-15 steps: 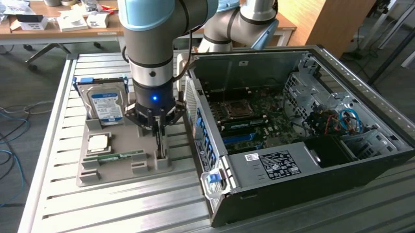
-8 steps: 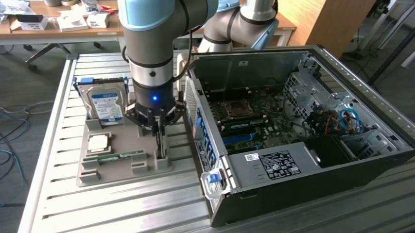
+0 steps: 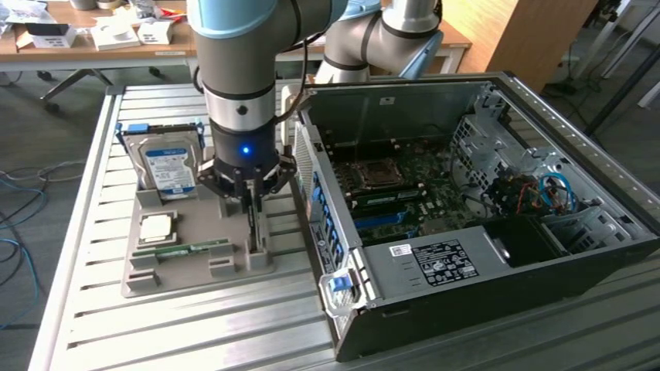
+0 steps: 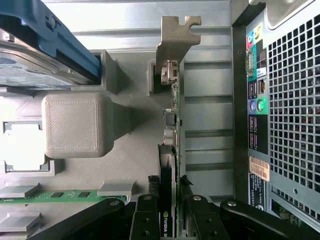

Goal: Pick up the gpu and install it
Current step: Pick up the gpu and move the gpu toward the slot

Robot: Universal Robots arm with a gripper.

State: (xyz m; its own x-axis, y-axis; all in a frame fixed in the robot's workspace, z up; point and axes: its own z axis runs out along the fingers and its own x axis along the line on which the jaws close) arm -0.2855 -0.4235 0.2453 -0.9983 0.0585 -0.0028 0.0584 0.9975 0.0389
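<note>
The gpu [image 3: 253, 228] stands on its edge in a slot of the grey printed holder [image 3: 185, 274], on the side nearest the computer case. In the wrist view the gpu [image 4: 172, 125] is seen edge-on, a thin dark card whose grey metal bracket [image 4: 176, 40] is at its far end. My gripper [image 3: 247, 189] points straight down over it. In the wrist view the gripper [image 4: 169, 212] has its black fingers [image 4: 145, 217] pressed against both faces of the card, shut on it. The card's lower edge still sits in the holder.
The open computer case [image 3: 577, 255] lies on the exterior view's right, with its motherboard [image 3: 397, 185] exposed. Its rear panel [image 4: 290, 100] is close beside the card. The holder also carries a hard drive [image 3: 170, 166], a silver chip [image 3: 157, 226] and a green memory stick [image 3: 191, 249].
</note>
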